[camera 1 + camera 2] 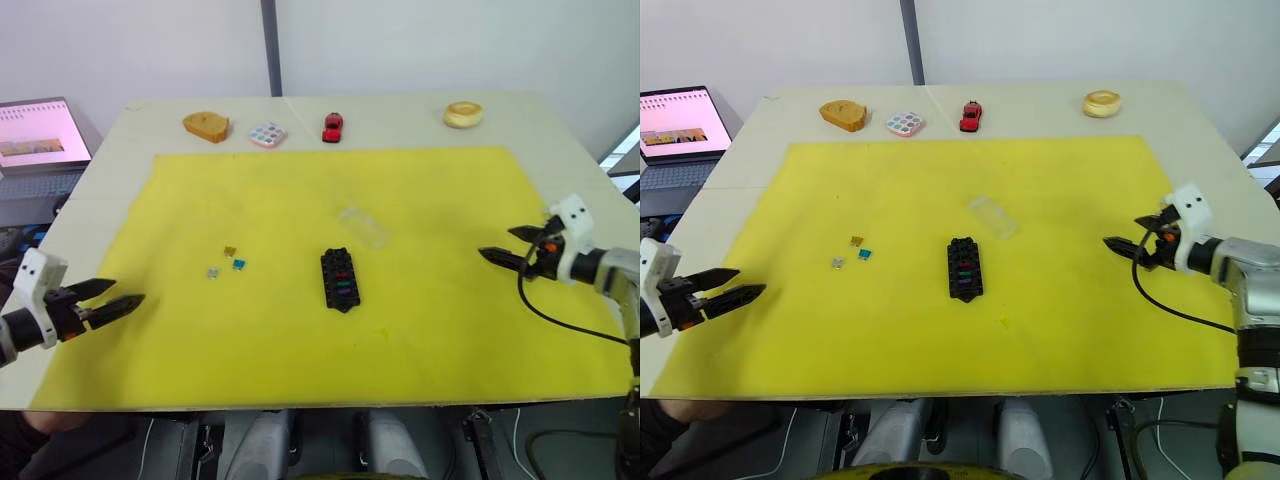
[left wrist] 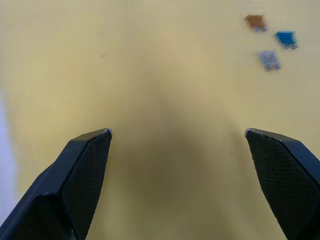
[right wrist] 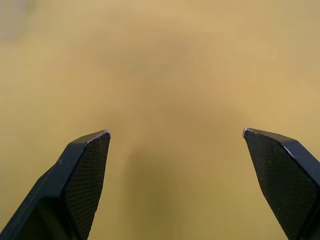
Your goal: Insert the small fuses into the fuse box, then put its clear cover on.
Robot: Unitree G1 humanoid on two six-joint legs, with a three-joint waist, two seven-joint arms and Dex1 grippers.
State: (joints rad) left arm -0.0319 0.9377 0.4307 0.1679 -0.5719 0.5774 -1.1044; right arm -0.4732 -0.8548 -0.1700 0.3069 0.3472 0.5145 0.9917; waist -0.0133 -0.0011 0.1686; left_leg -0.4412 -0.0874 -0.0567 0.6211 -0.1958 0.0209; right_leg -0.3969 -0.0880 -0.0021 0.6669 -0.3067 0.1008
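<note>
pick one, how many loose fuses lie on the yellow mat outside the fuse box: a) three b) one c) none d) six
a: three loose fuses, amber, teal and grey, lie together on the yellow mat, on the robot's left of the fuse box, apart from it.

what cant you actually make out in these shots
- Fuse box: head views show coloured spots in its slots, too small to count or judge how deep they sit.
- Loose fuses: blurred in the left wrist view, so prongs and markings are unreadable.
- Clear cover: nearly invisible on the yellow mat; which face is up is unclear.
- Laptop: cut off by the picture edge.
</note>
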